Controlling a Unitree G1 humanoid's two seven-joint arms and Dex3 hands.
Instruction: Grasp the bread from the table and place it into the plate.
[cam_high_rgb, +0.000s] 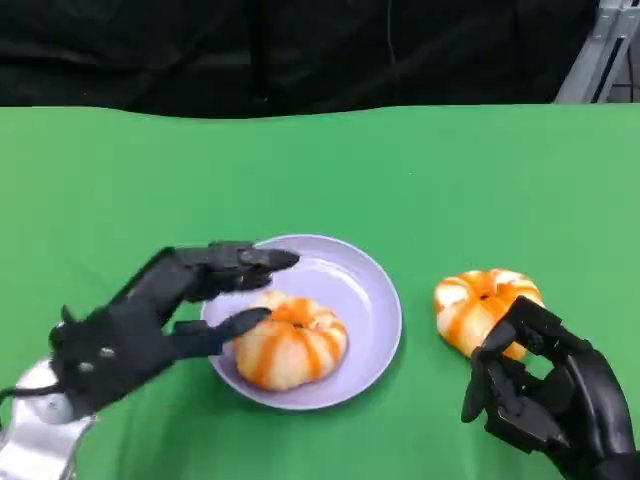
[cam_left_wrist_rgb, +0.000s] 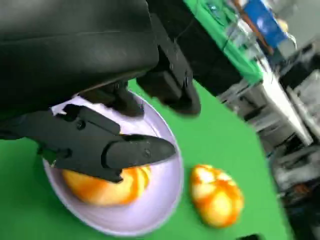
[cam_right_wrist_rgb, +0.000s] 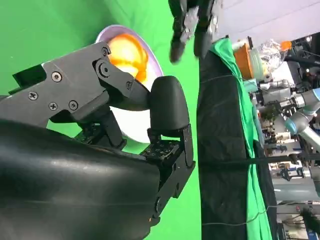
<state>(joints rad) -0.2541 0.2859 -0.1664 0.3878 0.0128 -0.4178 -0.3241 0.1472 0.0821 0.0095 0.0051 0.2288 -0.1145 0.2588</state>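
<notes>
Green tabletop (cam_high_rgb: 420, 170) lay bare toward its far edge. One bread (cam_high_rgb: 291, 342) sat in the plate (cam_high_rgb: 375, 300) near the front edge, the left hand (cam_high_rgb: 160, 320) spread around it. A second bread (cam_high_rgb: 482, 306) lay right, touching the curled right hand (cam_high_rgb: 545, 390).

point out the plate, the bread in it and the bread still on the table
plate (cam_high_rgb: 370, 290), head view, bare inner surface
bread in the plate (cam_high_rgb: 295, 345), head view, top crust
bread on the table (cam_high_rgb: 480, 300), head view, top
</notes>
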